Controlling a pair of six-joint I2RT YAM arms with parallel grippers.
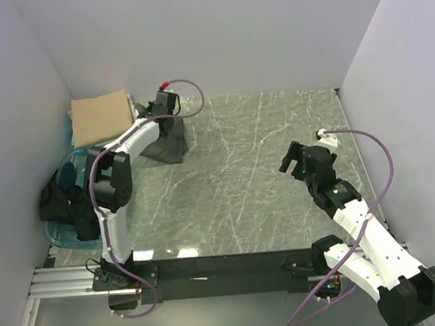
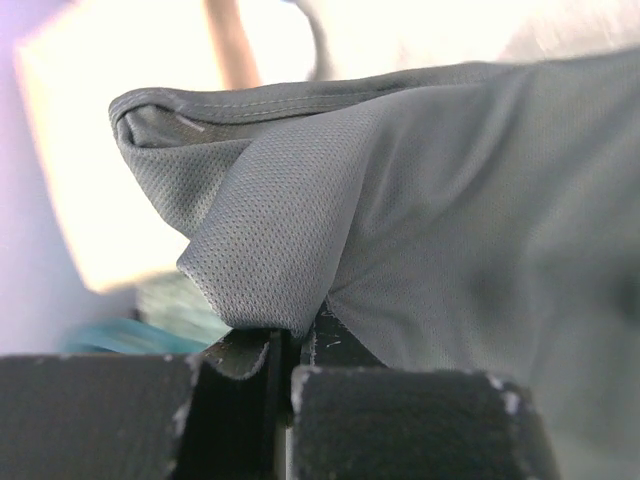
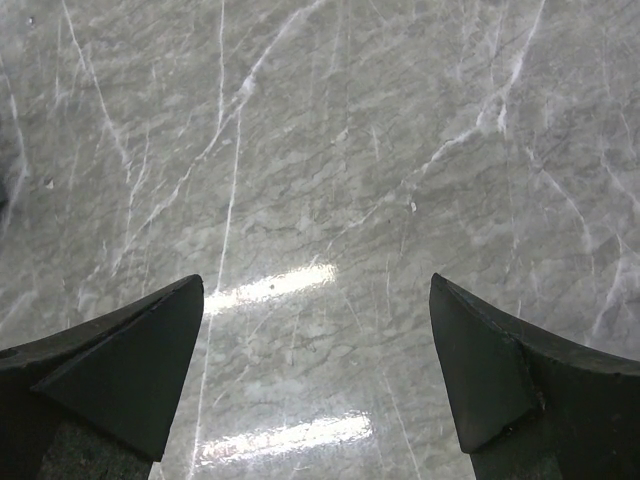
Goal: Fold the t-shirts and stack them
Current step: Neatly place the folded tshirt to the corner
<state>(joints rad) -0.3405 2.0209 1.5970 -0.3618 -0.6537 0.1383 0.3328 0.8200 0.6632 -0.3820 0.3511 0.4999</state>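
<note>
**Left wrist view: charcoal shirt pinched and lifted, on its way to the stack**

Left wrist view shows the left end effector (image 2: 285, 345) clenched on a fold of the charcoal t-shirt (image 1: 166, 145), near a stitched hem. From above, the shirt hangs bunched from that pinch at the far-left part of the counter (image 1: 262, 175), its lower end pooled on the marble. The right end effector (image 3: 316, 350) is released, fingers spread wide, over bare counter well apart from the cloth.

The step in hand looks like moving the shirt left onto the stack in the far-left corner. To do it well, the left arm should probably carry the fabric left to the stack and lay it there, while the right arm stays clear.

The shirt's long axis runs roughly vertical, from pinch down to counter; which end is collar cannot be told.

A folded tan t-shirt (image 1: 100, 117) sits in the far-left corner, and black t-shirts (image 1: 61, 203) lie in the teal tub (image 1: 55, 230).
</note>
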